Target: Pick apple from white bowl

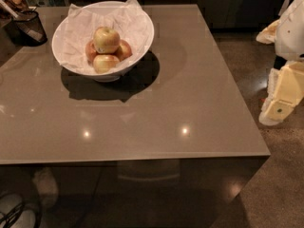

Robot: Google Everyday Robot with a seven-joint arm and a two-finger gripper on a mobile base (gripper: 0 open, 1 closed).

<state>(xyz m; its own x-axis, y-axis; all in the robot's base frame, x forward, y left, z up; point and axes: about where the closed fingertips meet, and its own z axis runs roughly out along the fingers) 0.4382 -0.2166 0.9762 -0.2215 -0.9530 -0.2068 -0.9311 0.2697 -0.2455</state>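
1. From my station I see the counter (166,103), a glossy grey-brown slab filling most of the view, with two small light glints on its near half.
2. The white bowl (128,65) stands on the counter's far left part, lined with crinkled white paper (128,20) that sticks up past the rim, and it casts a dark shadow to its near right.
3. The apple (106,39), pale yellow with a stem dimple, sits on top of the pile in the bowl, uncovered from above.
4. It rests on three others: a redder apple (125,50) at its right, another red one (90,50) partly hidden at its left, and a smaller yellow-orange apple (105,63) in front, all touching it.
5. A dark mesh cup (29,28) stands near the bowl's left, at the counter's far left corner, apart from the bowl, with a pale stick leaning in it.
6. Nothing lies on the counter between the bowl and the right edge.
7. The arm (292,27), white and pale yellow, hangs at the right border of my view, beyond the counter's right side and over the floor (242,56).
8. The gripper (275,112) is at the arm's low end, well apart from the bowl; it is spread wide open.
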